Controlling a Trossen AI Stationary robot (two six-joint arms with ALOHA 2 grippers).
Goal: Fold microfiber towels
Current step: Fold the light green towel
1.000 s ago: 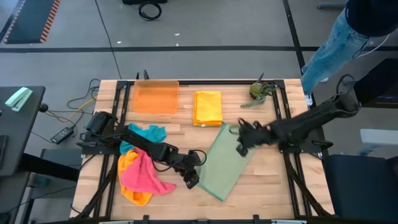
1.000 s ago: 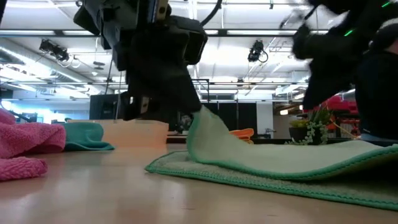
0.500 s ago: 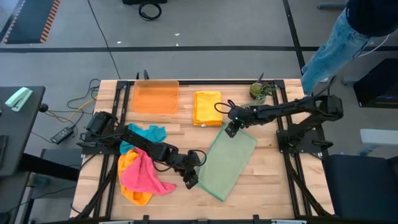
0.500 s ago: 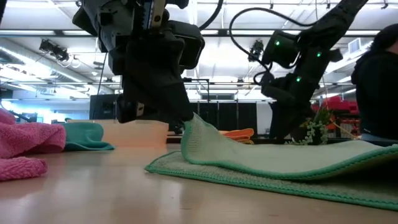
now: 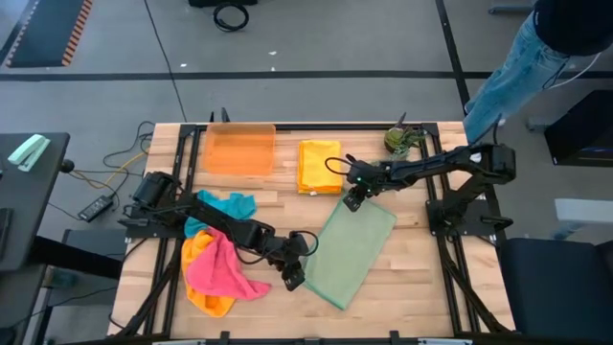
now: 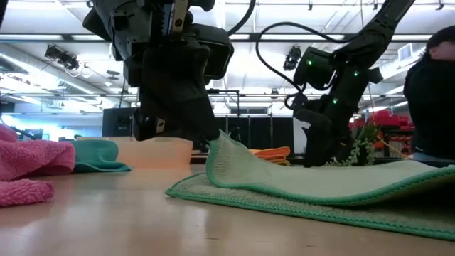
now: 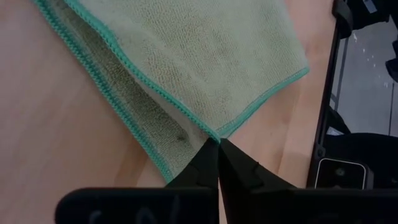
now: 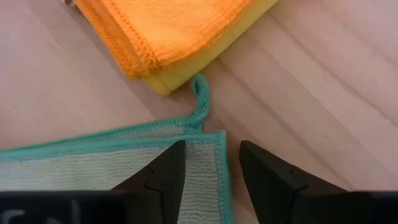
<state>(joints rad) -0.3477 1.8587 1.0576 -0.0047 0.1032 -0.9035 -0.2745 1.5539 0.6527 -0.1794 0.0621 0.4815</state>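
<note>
Right gripper [image 5: 351,199] swung in to sage green towel's [image 5: 351,249] far corner, fingers spread astride its edge, left gripper [image 5: 293,279] pinching the near corner, folded yellow-orange towels [image 5: 320,165] just beyond, orange tray [image 5: 240,149], small plant [image 5: 400,140], pink-orange-teal towel heap [image 5: 218,259] at left

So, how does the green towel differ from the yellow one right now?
The green towel lies spread at an angle mid-table; the yellow towel sits squarely folded at the far edge. The left gripper pinches a green corner and the open right gripper is over another; nothing touches the yellow one. The green one looks larger as it lies. Both are soft cloths with stitched edges.
</note>
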